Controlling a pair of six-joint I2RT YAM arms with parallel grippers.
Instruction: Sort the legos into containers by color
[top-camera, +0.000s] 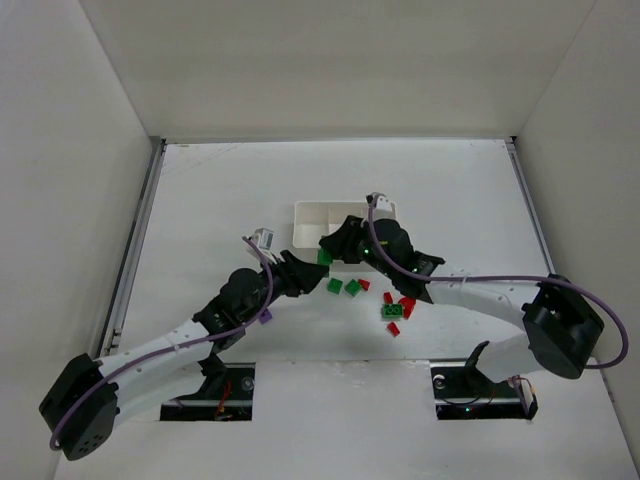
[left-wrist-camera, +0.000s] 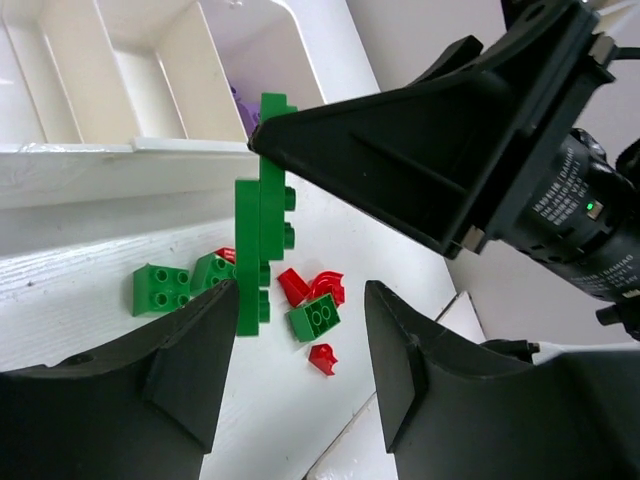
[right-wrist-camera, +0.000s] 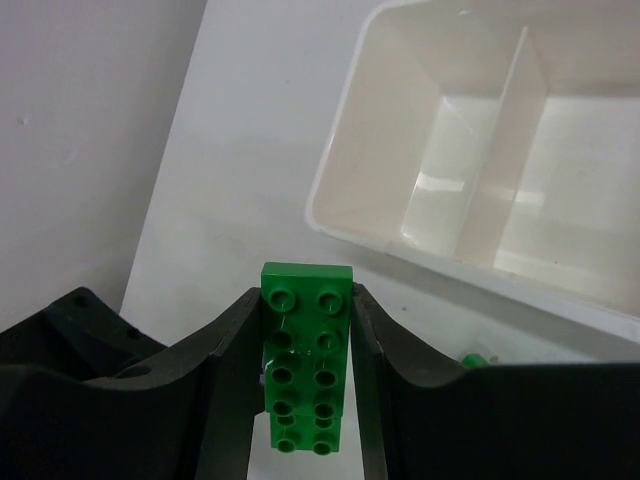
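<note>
Overall: 2 arms are reaching inward over the table (top-camera: 200, 190) and meeting near its middle, just short of the tray (top-camera: 305, 222).
Left arm (top-camera: 170, 345): is stretching from the near left corner toward the centre.
Right arm (top-camera: 480, 290): is curving in from the near right and passing over part of the tray in the top view.
Tray detail: white, with 3 compartments side by side; it is sitting on the table just beyond both grippers.
Right gripper (right-wrist-camera: 305, 300): its fingers are pressing on the green lego stack (right-wrist-camera: 305, 400) from both sides, clamping it.
Left gripper (left-wrist-camera: 300, 300): its fingers are standing apart; 1 fingertip is sitting right by the lower end of the stack, and contact cannot be told.
Stack position: 2 long pieces pressed together are being held on end, just on the near side of the tray's wall, between the 2 grippers.
Green legos (top-camera: 334, 286): 3 are lying loose on the table near the tray.
Red legos (top-camera: 407, 303): several are lying among the green ones.
Purple lego (left-wrist-camera: 240, 108): is lying in an end compartment, mostly hidden behind the stack.
</note>
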